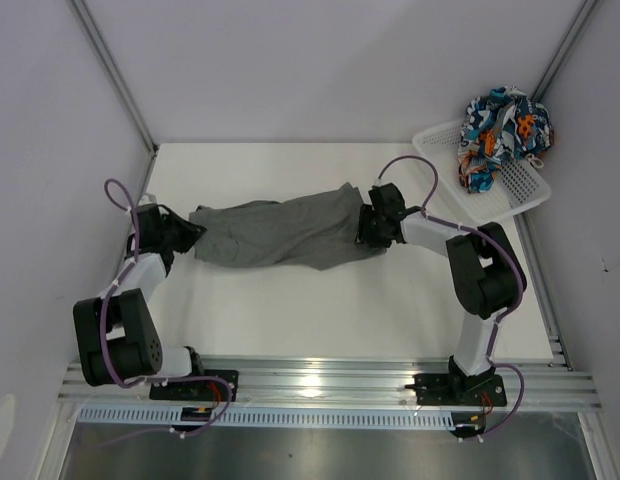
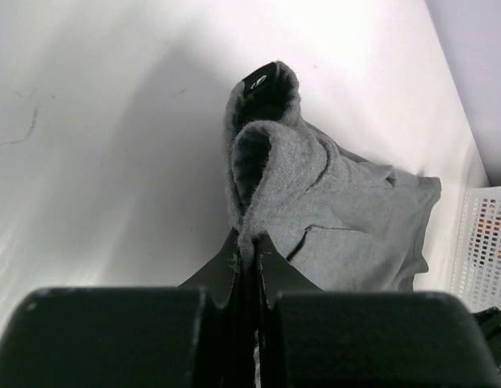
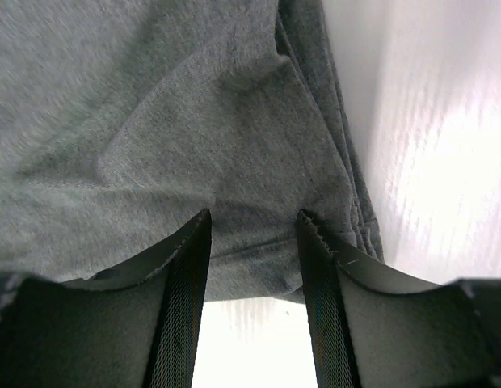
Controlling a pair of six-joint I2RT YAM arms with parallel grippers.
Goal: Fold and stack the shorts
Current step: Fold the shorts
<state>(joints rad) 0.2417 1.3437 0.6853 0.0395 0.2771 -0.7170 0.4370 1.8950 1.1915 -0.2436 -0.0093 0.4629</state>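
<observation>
L gripper [image 2: 249, 252] pinches grey shorts [image 1: 280, 232]; lying left-right

From where I stand, there are two pairs of shorts: one dark grey pair [image 1: 280, 232] and one patterned pair [image 1: 502, 130] in blue, teal, orange, white and black. There is one white mesh basket [image 1: 520, 185] and one white desk [image 1: 320, 310]. Two robot arms are here, one left arm [image 1: 140, 275] and one right arm [image 1: 470, 265]. Each arm ends in a single set of jaws, so there are two sets, the left jaws and the right jaws, with two fingers apiece, four in all. Two purple cables show, a left cable [image 1: 112, 195] and a right cable [image 1: 410, 160] — one per arm.
</observation>
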